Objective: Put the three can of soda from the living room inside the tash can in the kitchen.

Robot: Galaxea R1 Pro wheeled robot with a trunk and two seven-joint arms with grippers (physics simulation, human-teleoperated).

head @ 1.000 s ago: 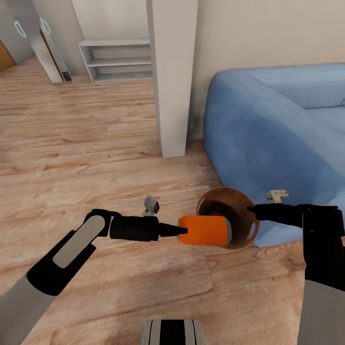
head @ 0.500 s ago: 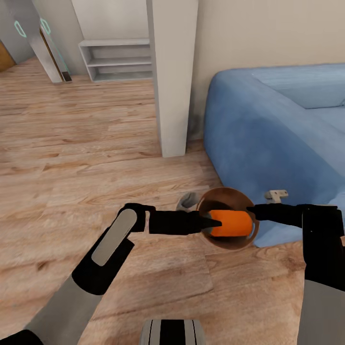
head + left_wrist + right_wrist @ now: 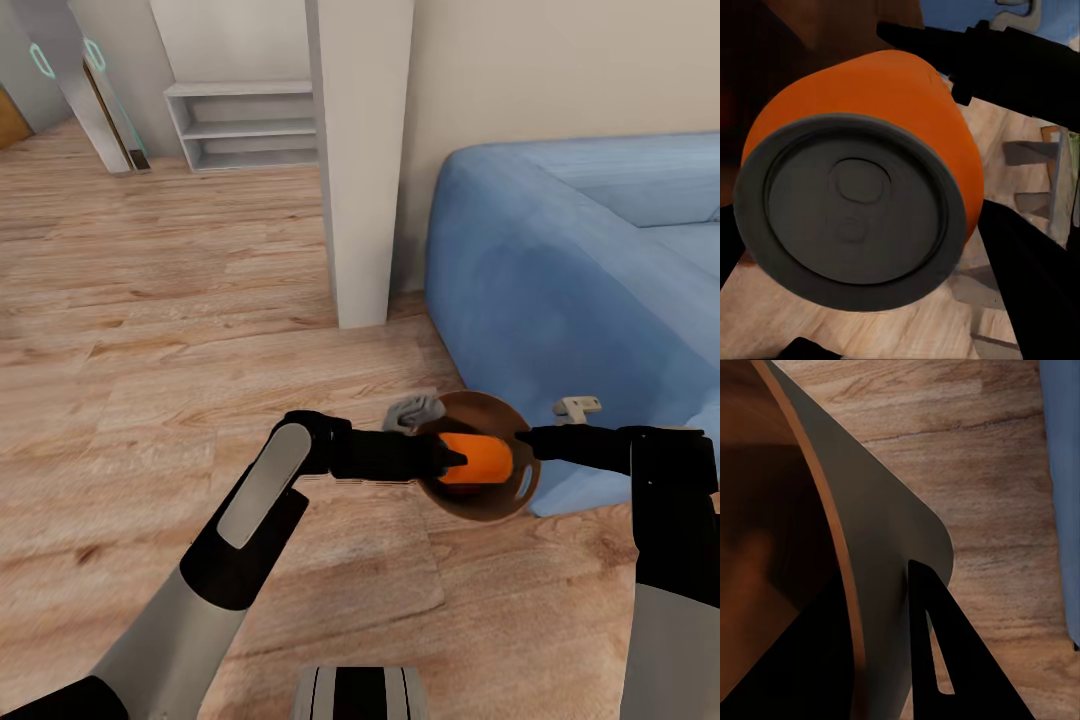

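An orange can of soda lies sideways inside the mouth of the coppery brown tash can. My left gripper is shut on that can, reaching in from the left. The left wrist view looks onto the can's grey top with its orange side behind. My right gripper is shut on the tash can's rim and holds it tilted above the floor. In the right wrist view one dark finger lies along the bin's outer wall.
A light-blue sofa stands right behind the bin. A white pillar rises at centre, with a low white shelf against the far wall. Pale wood floor spreads to the left.
My left arm has pushed right, carrying the orange can from just outside the rim into the tash can. The right arm and the bin have stayed put.
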